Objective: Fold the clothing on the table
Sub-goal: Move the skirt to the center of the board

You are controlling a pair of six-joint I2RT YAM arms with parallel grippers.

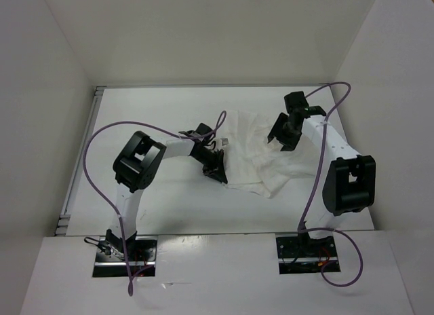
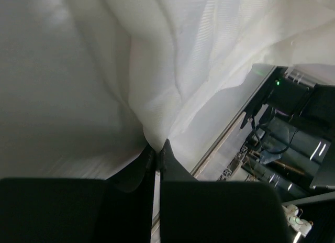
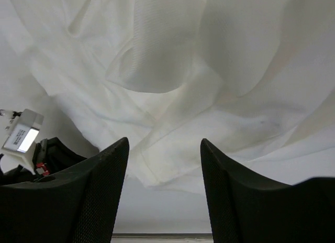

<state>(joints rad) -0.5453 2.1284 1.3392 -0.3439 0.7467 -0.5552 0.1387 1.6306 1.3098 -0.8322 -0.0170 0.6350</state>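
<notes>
Top external view: the clothing (image 1: pixel 254 149) lies crumpled on the bench (image 1: pixel 156 111) between both arms. The left fingers (image 2: pixel 172 167) pinch a fold at its left edge, seemingly to lift it. The right fingers (image 3: pixel 104 169) hang wide above its right side. A purple cable (image 1: pixel 220 121) loops close over the cloth.

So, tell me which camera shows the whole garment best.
Top external: only there does the clothing show entire, crumpled on the table. Left wrist shows just the fold pinched in the left claw; right wrist shows creased fabric beyond the open right claw.
</notes>
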